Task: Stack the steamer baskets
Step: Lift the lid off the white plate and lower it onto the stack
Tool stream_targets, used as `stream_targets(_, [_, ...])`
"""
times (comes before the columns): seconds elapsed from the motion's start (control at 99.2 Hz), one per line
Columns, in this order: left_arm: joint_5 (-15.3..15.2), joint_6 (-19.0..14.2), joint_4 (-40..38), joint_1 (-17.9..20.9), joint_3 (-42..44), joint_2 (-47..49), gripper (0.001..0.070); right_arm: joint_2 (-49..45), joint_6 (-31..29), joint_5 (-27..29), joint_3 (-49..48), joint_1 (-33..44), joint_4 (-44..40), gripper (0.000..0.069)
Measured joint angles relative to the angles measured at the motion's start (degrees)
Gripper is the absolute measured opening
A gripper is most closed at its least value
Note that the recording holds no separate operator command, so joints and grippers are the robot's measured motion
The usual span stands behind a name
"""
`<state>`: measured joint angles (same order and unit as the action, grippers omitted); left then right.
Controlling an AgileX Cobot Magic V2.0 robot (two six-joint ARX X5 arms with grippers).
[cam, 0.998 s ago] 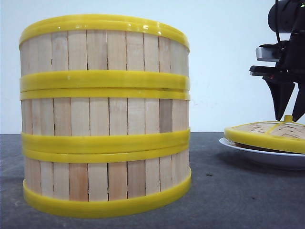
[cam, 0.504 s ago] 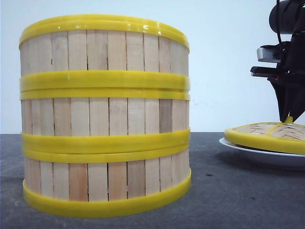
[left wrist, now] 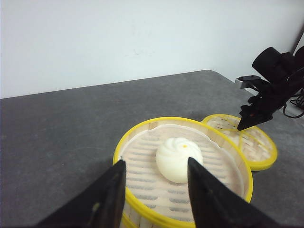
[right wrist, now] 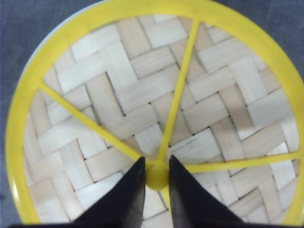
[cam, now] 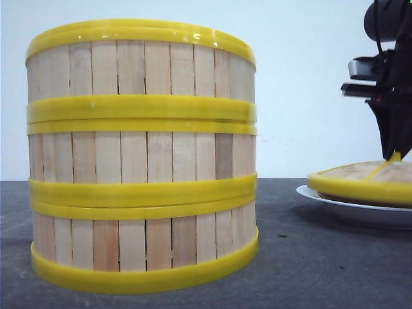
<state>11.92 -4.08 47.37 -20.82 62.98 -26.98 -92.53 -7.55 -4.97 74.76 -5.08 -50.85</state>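
While my right gripper point(right wrist: 156, 178) pinches the knob point(right wrist: 156, 175) of the woven lid point(right wrist: 142, 104), tilted on the white plate point(cam: 347, 207) at right, the narrow grip risks slipping, likely swinging the lid. Its fingers are nearly closed, touching the knob on both sides. My left gripper point(left wrist: 154, 187) hangs open and empty above the three stacked steamer baskets point(cam: 141, 154) at left, where a bun point(left wrist: 179, 159) sits inside.

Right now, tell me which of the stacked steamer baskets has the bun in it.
The top basket of the three-high stack: the left wrist view looks into its open top and shows a white bun on its slatted floor. The two beneath are covered, contents hidden.
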Motion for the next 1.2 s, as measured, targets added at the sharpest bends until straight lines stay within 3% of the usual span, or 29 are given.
stream_targets(0.464, [0.00,0.00,0.00,0.00,0.00,0.00,0.0236,6.14,2.38,-4.04,20.52,-3.76,-12.02,0.0056])
stream_targets(0.716, [0.00,0.00,0.00,0.00,0.00,0.00,0.0236,6.16,2.60,-4.11,30.53,-16.02,-12.68,0.0055])
stream_targets(0.968, [0.00,0.00,0.00,0.00,0.00,0.00,0.0236,5.73,2.47,-4.24,30.93,-30.86,-8.90,0.0054])
stream_targets(1.2, [0.00,0.00,0.00,0.00,-0.02,-0.02,0.0236,2.08,2.43,-3.96,30.95,-39.63,-8.20,0.0054])
